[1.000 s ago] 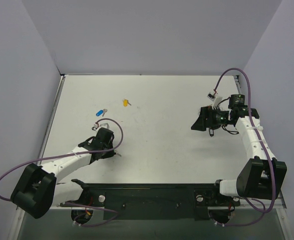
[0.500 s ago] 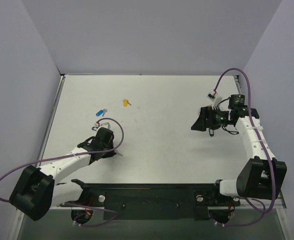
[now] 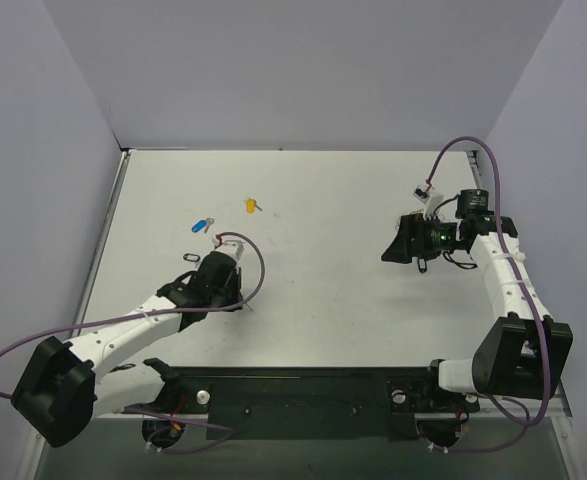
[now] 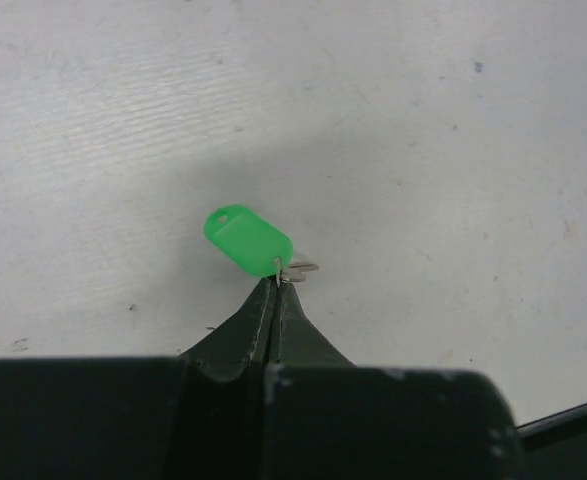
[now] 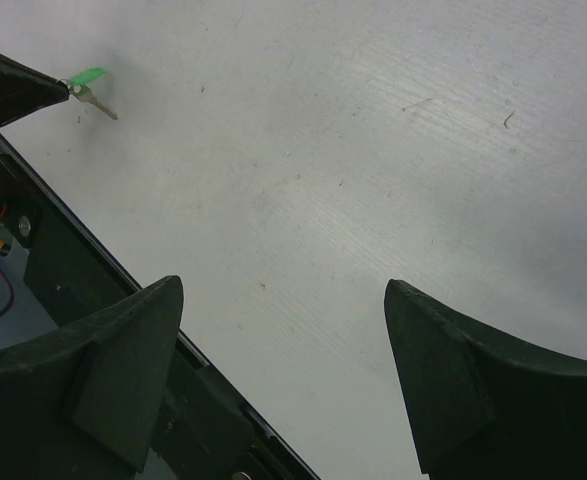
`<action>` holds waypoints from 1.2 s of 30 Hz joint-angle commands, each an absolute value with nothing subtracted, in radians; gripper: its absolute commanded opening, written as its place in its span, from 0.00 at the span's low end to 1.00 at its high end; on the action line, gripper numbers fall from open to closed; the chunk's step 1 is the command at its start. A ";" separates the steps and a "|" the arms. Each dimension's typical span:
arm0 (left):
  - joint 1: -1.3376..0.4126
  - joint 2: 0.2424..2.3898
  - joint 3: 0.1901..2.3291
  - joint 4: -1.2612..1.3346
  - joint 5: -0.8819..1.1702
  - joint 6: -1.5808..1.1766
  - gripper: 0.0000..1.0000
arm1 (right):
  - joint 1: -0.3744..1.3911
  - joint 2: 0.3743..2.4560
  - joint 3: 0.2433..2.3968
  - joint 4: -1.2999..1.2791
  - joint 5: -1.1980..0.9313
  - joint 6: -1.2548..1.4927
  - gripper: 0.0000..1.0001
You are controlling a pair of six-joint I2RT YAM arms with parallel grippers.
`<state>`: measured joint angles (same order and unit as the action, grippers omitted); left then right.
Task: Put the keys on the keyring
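here the left gripper (image 4: 276, 290) is pinched tight on the metal shank of the green-headed key (image 4: 245, 238), at the near left of the table (image 3: 333, 190); the right gripper (image 5: 283, 290) hangs spread wide, holding nothing, well apart on the right; the blue-headed key (image 3: 203, 224) and the yellow-headed key (image 3: 250, 205) lie farther back

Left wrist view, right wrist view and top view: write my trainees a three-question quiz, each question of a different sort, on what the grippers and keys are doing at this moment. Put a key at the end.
1. True or false: the left gripper is shut on the green-headed key.
2. Choose one. The right gripper is: A) open, with nothing between its fingers; B) shut on a red-headed key; C) shut tight and empty.
3. Short answer: in the top view, what lies on the table just right of the blue-headed key?

Key: 1 true; 2 A; 3 the yellow-headed key.
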<state>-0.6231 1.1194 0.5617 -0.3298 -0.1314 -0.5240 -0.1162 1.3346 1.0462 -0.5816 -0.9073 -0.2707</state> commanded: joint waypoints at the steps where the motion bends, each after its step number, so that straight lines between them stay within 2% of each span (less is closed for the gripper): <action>1: -0.699 1.100 0.646 -0.276 -0.098 -0.365 0.00 | -0.110 1.324 1.051 -0.614 -0.945 -0.304 0.77; 7: -0.816 1.129 0.716 -0.249 -0.075 -0.188 0.00 | -0.104 1.316 1.052 -0.647 -0.976 -0.365 0.77; 13: -0.922 1.186 0.814 -0.232 -0.019 -0.052 0.00 | -0.052 1.305 1.078 -0.901 -1.101 -0.713 0.77; 17: -0.988 1.223 0.877 -0.219 0.032 0.057 0.00 | 0.026 1.310 1.112 -1.236 -1.167 -1.209 0.76; 19: -1.008 1.227 0.894 -0.198 0.070 0.095 0.00 | 0.057 1.322 1.121 -1.482 -1.210 -1.705 0.76; 20: -1.017 1.224 0.897 -0.178 0.107 0.118 0.00 | 0.081 1.336 1.121 -1.568 -1.224 -1.760 0.76; 29: -1.074 1.161 0.773 0.150 0.216 0.141 0.00 | 0.254 1.287 1.111 -1.569 -1.253 -1.856 0.71; 33: -1.104 1.157 0.732 0.236 0.215 0.118 0.00 | 0.291 1.296 1.140 -1.569 -1.256 -1.836 0.64; 36: -1.117 1.163 0.712 0.281 0.195 0.094 0.00 | 0.313 1.307 1.178 -1.569 -1.255 -1.798 0.55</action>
